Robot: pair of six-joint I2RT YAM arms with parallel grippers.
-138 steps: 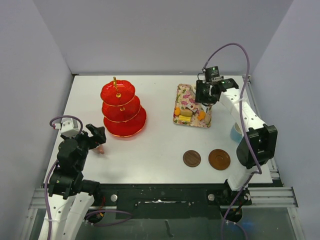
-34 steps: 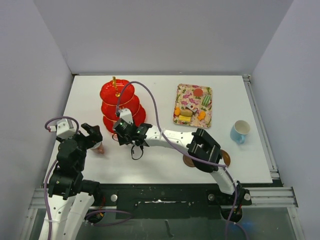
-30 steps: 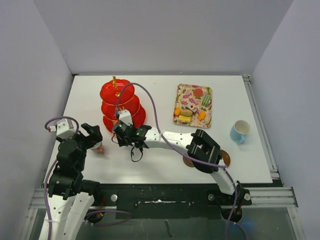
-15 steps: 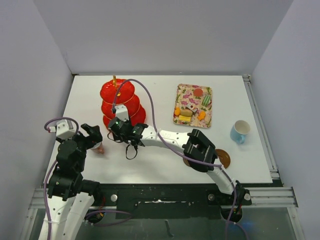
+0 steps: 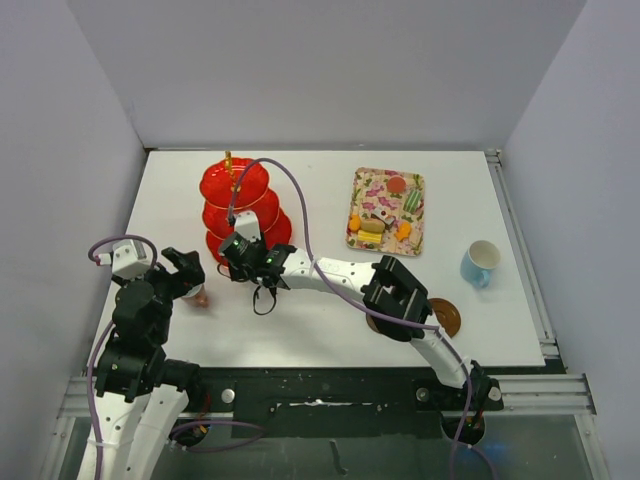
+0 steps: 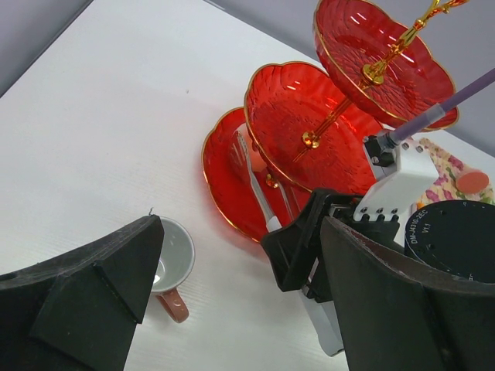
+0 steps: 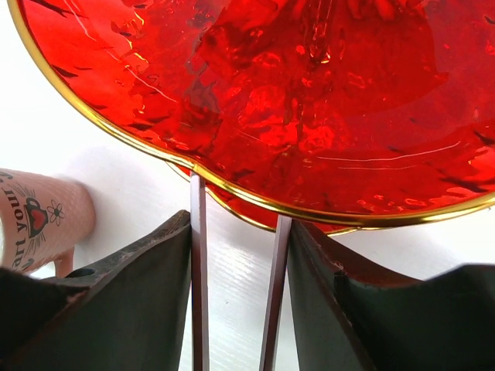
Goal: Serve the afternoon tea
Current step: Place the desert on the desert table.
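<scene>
Right gripper (image 7: 236,224) moved from tray (image 5: 362,190) to red stand (image 5: 236,200).
Its grasp cannot be told; left gripper (image 6: 244,232) is held released.

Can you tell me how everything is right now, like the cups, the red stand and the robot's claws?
pink cup: upright, empty.
light-blue cup: upright, on the table, not on a saucer.
red stand: upright.
tray: holding sweets.
saucer: bare, partly under the right arm.
left gripper: open, holding nothing.
right gripper: fingers slightly apart, tips just short of the stand's tier.
</scene>
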